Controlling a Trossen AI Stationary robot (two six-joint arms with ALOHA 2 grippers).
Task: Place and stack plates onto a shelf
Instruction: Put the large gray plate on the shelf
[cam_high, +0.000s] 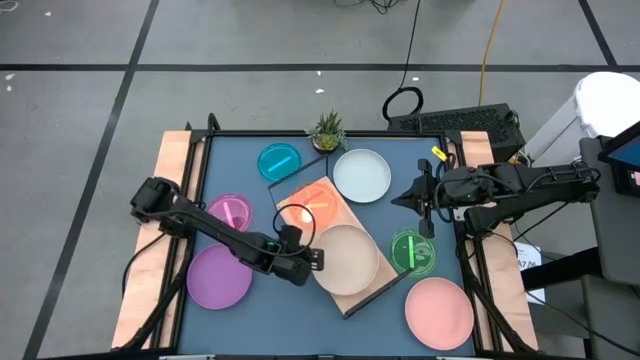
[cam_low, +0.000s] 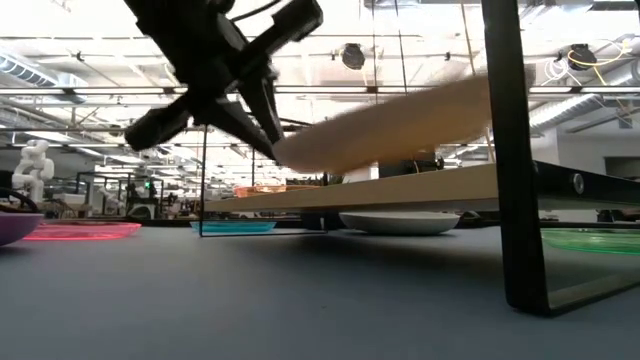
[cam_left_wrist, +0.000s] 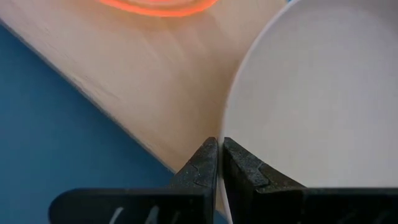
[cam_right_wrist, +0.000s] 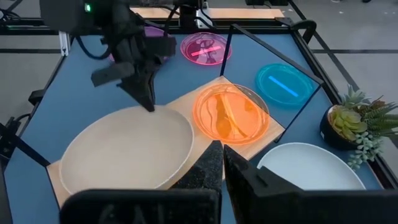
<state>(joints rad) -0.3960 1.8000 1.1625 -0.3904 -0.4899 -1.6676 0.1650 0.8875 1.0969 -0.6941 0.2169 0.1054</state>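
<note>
The shelf (cam_high: 330, 192), a light wooden board on a black wire frame, stands askew in the middle of the blue table. The translucent orange plate (cam_high: 306, 210) lies on its far end. The large cream plate (cam_high: 347, 260) is over its near end, tilted in the low view (cam_low: 400, 125). My left gripper (cam_left_wrist: 219, 152) is shut on this plate's left rim. My right gripper (cam_high: 402, 198) hovers shut and empty near the table's right side, above the shelf's level. My left gripper pinches the cream plate's rim (cam_left_wrist: 225, 134), on the side toward the table's left, between its two fingers, one on the inner face and one on the outer. The fingers (cam_right_wrist: 148, 99) slant down from the left. I cannot tell whether the plate touches the board.
Around the shelf on the table lie a cyan plate (cam_high: 279, 160), a magenta plate (cam_high: 231, 212), a purple plate (cam_high: 219, 277), a pale white plate (cam_high: 361, 174), a green plate (cam_high: 412, 252) and a salmon plate (cam_high: 439, 312). A small potted plant (cam_high: 327, 130) stands at the far edge.
</note>
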